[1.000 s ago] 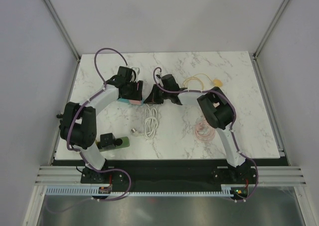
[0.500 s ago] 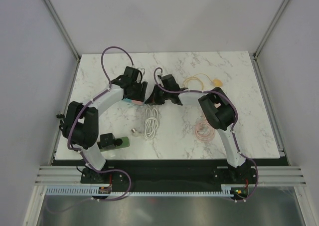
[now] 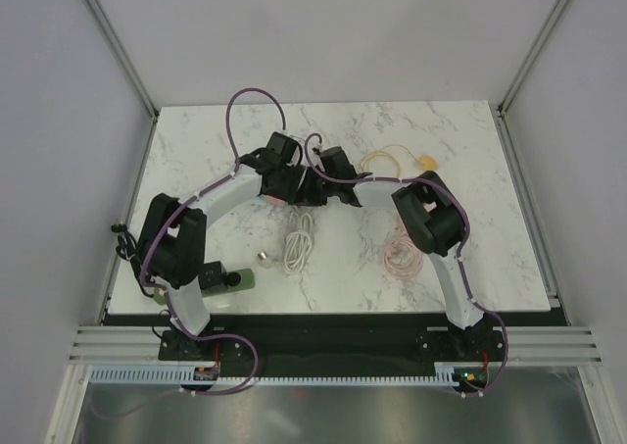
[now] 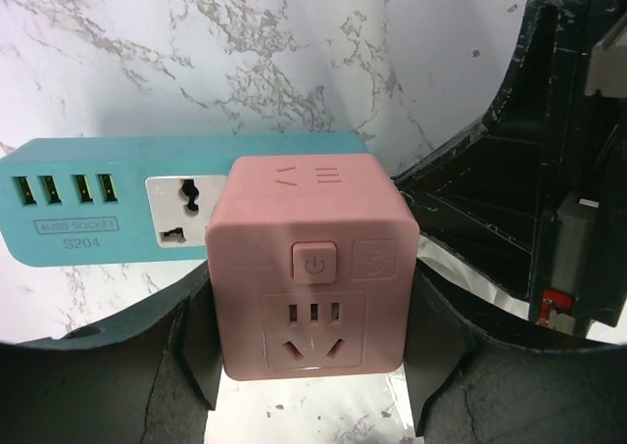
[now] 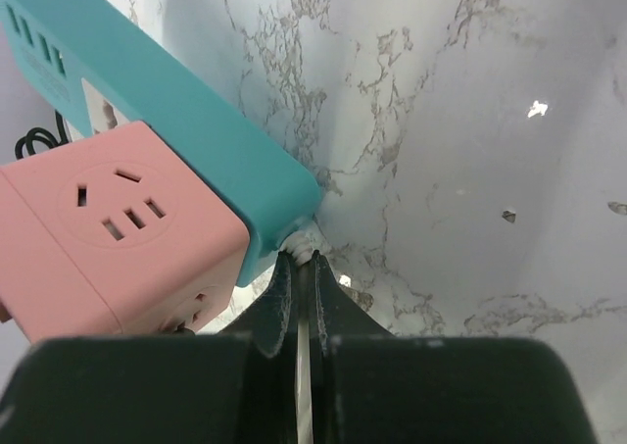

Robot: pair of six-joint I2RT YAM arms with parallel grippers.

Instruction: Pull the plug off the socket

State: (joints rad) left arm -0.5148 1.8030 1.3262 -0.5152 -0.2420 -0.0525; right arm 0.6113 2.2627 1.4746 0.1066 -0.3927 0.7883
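A pink cube plug (image 4: 312, 258) sits plugged into a teal power strip (image 4: 98, 209) on the marble table. My left gripper (image 4: 312, 366) is shut on the pink plug, one finger against each side. My right gripper (image 5: 302, 268) is shut on the strip's white cord (image 5: 305, 242), right at the strip's end. The right wrist view shows the teal strip (image 5: 176, 121) and the pink plug (image 5: 118, 238) to the left. From above, the left gripper (image 3: 287, 181) and right gripper (image 3: 313, 185) meet at mid-table and hide the strip.
The white cord lies coiled (image 3: 297, 240) in front of the grippers. A small bulb-like object (image 3: 264, 260) and a green power strip with black plugs lie near the left arm. A yellow cable (image 3: 397, 157) and a pink coil (image 3: 400, 253) lie to the right. The right gripper's body (image 4: 549, 170) is close by.
My left arm has swung to the right with the pink plug and now sits right against the right gripper. The right arm has hardly moved.
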